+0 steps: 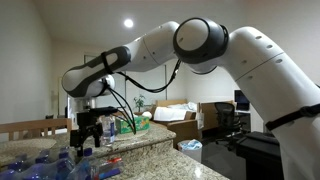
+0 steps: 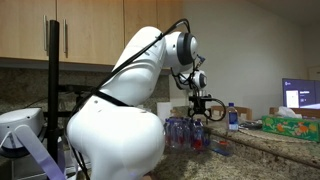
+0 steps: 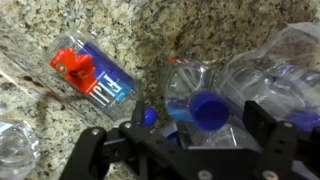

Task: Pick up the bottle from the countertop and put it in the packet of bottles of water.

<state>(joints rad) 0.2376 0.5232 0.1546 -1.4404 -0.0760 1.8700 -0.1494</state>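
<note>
My gripper (image 3: 200,128) hangs over the packet of water bottles (image 3: 275,75), a clear plastic wrap holding blue-capped bottles. A clear bottle with a blue cap (image 3: 207,108) stands upright between my two fingers, cap towards the wrist camera, and the fingers are wide open, not touching it. Another blue cap (image 3: 150,116) shows just beside it. In both exterior views the gripper (image 1: 89,132) (image 2: 200,112) is low over the packet (image 1: 45,166) (image 2: 182,132) on the granite countertop (image 3: 120,30).
A red and blue labelled bottle (image 3: 92,75) lies on its side on the counter next to the packet. A green tissue box (image 2: 290,124) and a small blue-capped bottle (image 2: 232,116) stand further along. Wooden cabinets (image 2: 90,30) hang above.
</note>
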